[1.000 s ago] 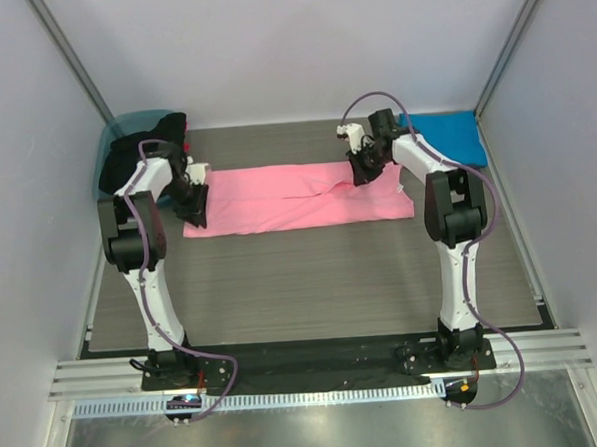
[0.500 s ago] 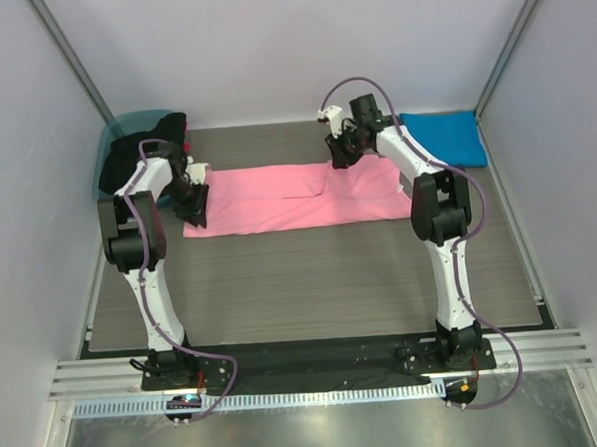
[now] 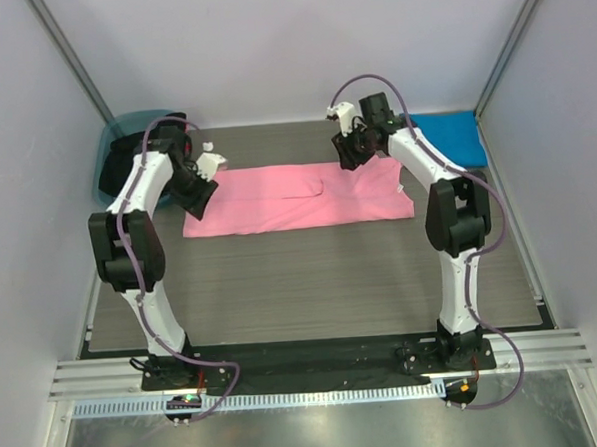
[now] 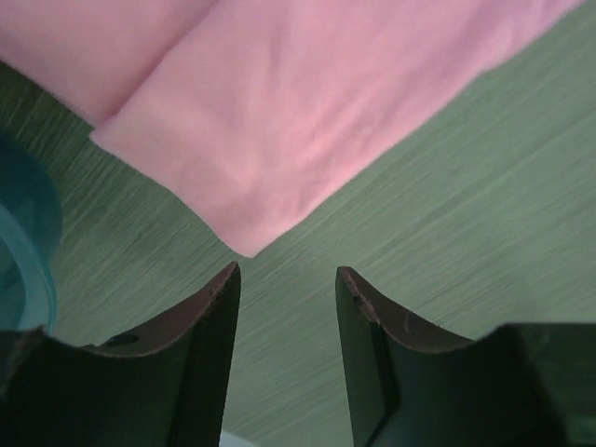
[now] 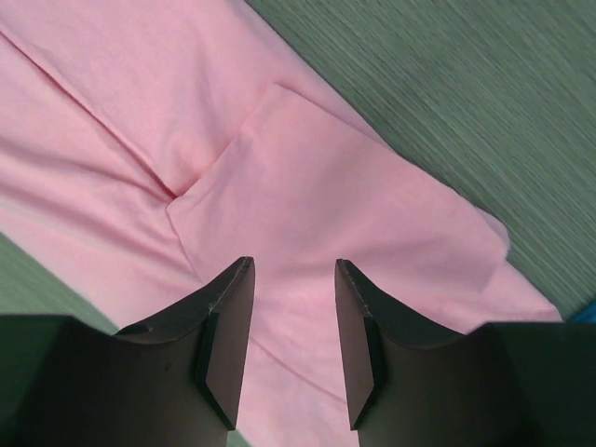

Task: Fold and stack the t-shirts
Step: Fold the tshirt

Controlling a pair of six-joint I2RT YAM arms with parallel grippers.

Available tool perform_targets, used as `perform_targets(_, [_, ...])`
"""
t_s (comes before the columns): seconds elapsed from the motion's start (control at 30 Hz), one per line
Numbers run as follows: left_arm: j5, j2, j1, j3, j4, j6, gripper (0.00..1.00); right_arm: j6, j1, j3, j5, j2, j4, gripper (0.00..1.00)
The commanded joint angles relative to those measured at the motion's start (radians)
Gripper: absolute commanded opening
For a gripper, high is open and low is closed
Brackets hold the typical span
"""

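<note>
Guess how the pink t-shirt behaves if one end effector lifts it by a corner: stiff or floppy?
Probably floppy: the pink t-shirt lies flat in soft, creased layers, so a lifted corner would likely drape and the fold could open. Likely light, since the cloth looks thin. Pushed, it would probably bunch rather than slide on the ribbed table.

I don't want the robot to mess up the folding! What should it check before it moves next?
1. Left end effector open and empty: ok.
2. Right end effector open and empty: ok.
3. Pink shirt lying flat on the table: ok.
4. Left end effector close to a corner of the pink shirt: ok.
5. Pink shirt folded small enough to stack: not ok, it is a long strip.
6. Blue shirt neatly folded: cannot tell from above.
</note>
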Motion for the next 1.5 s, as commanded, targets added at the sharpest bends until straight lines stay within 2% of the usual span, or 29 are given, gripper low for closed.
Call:
perform_targets(0.0, [-0.076, -0.037, -0.04, -0.063, -0.091, 0.228, 0.47, 0.019, 0.001, -0.06, 0.011, -0.154, 0.029, 0.46])
perform_targets(0.1, [-0.103, -0.031, -0.06, -0.097, -0.076, 0.244, 0.47, 0.019, 0.0, -0.113, 0.018, -0.198, 0.03, 0.46])
perform_targets(0.4, [-0.139, 0.099, -0.062, -0.076, 0.013, 0.204, 0.47, -0.001, 0.003, -0.201, 0.049, -0.292, 0.026, 0.46])
perform_targets(0.63, [-0.159, 0.171, -0.062, -0.06, 0.071, 0.173, 0.47, -0.004, 0.001, -0.249, 0.049, -0.312, 0.026, 0.46])
perform_targets(0.73, [-0.17, 0.179, -0.062, -0.063, 0.09, 0.156, 0.43, -0.001, 0.001, -0.247, 0.046, -0.309, 0.024, 0.46])
perform_targets(0.77, [-0.172, 0.182, -0.062, -0.063, 0.09, 0.156, 0.4, 0.001, 0.001, -0.249, 0.048, -0.307, 0.024, 0.46])
perform_targets(0.8, [-0.173, 0.182, -0.062, -0.065, 0.079, 0.155, 0.22, -0.001, 0.001, -0.252, 0.048, -0.307, 0.024, 0.46])
perform_targets(0.9, [-0.162, 0.177, -0.062, -0.094, 0.058, 0.149, 0.0, -0.005, 0.001, -0.265, 0.051, -0.309, 0.026, 0.46])
perform_targets(1.13, [-0.094, 0.007, -0.087, -0.258, -0.037, 0.15, 0.0, 0.042, -0.052, -0.25, 0.086, -0.28, 0.03, 0.45])
perform_targets(1.27, [-0.098, -0.166, -0.151, -0.387, -0.142, 0.205, 0.0, 0.084, -0.097, -0.221, 0.118, -0.232, 0.029, 0.45])
perform_targets(1.47, [-0.124, -0.318, -0.253, -0.532, -0.315, 0.238, 0.0, 0.084, -0.12, -0.177, 0.123, -0.115, 0.01, 0.44])
